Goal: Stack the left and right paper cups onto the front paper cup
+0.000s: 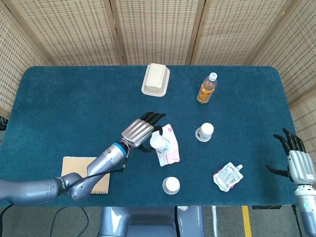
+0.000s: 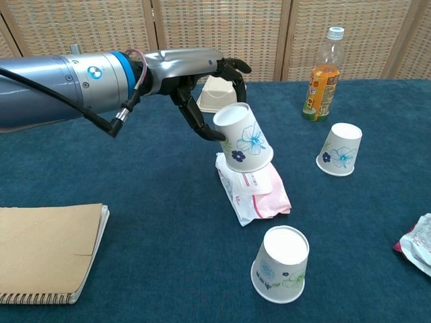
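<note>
Our left hand grips an upside-down paper cup with blue flowers, fingers curled around its upper part, and holds it tilted in the air above a pink-and-white wipes packet near the middle of the blue desk. In the head view the same hand reaches in from the lower left.

Our right hand sits at the desk's right edge with fingers spread apart, holding nothing.

The front paper cup stands upside down near the front edge, apart from the packet. The right paper cup stands upside down further back and to the right, with an orange drink bottle behind it.

A tan notebook lies front left, a beige lidded box toward the back edge, and a crumpled pouch front right. Bare cloth lies between the wipes packet and the front cup.
</note>
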